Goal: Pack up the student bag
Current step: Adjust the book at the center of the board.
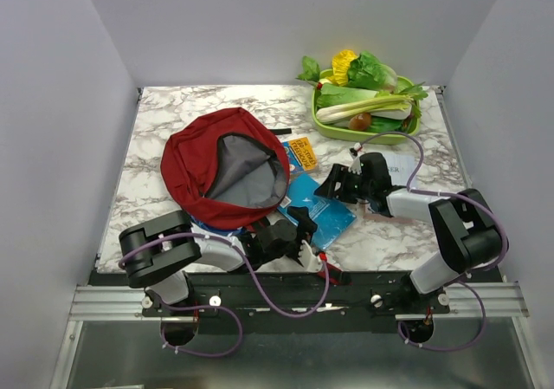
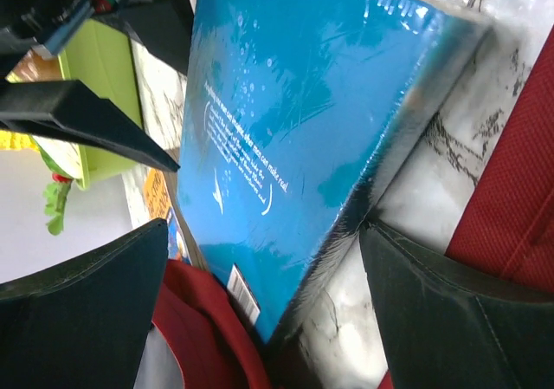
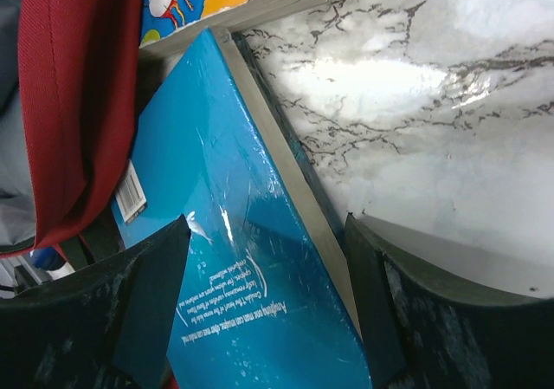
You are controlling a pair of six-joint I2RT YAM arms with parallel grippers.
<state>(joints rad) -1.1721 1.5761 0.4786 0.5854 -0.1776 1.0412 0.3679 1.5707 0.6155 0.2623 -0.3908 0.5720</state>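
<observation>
The student bag (image 1: 195, 164), dark red with grey lining, lies open-mouthed on the left of the marble table. A blue book (image 1: 327, 211) lies flat just right of it, with one corner at the bag's rim. My left gripper (image 1: 301, 231) is open at the book's near corner; in the left wrist view the blue book (image 2: 303, 103) reaches down between its fingers (image 2: 95, 302), with the red bag (image 2: 519, 190) on both sides. My right gripper (image 1: 333, 185) is open at the book's far end. In its wrist view it straddles the blue book's (image 3: 225, 233) page edge, on the side away from the bag (image 3: 78, 103).
An orange picture book (image 1: 303, 152) lies behind the blue book, against the bag. A green tray (image 1: 346, 132) of vegetables stands at the back right. A white sheet (image 1: 400, 165) lies under the right arm. Grey walls close in the table on three sides.
</observation>
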